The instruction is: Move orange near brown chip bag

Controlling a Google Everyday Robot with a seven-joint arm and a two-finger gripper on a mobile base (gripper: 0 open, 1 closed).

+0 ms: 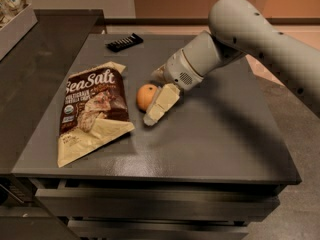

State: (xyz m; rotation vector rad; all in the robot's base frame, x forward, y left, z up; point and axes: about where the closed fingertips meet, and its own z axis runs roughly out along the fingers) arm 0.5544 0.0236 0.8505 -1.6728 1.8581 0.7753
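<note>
The orange (146,96) rests on the grey table (210,144), a short gap to the right of the brown chip bag (92,109), which lies flat with its "Sea Salt" lettering up. My gripper (158,90) is low over the table just right of the orange. Its jaws stand open. One cream finger (161,104) lies against the orange's right side and points down to the tabletop. The other finger (159,74) shows behind the orange. The grey arm (240,29) reaches in from the upper right.
A small black remote-like bar (124,42) lies at the table's far edge. A darker counter (35,69) adjoins the table on the left, with a bin (15,19) at its far end. Drawers (150,204) sit below the front edge.
</note>
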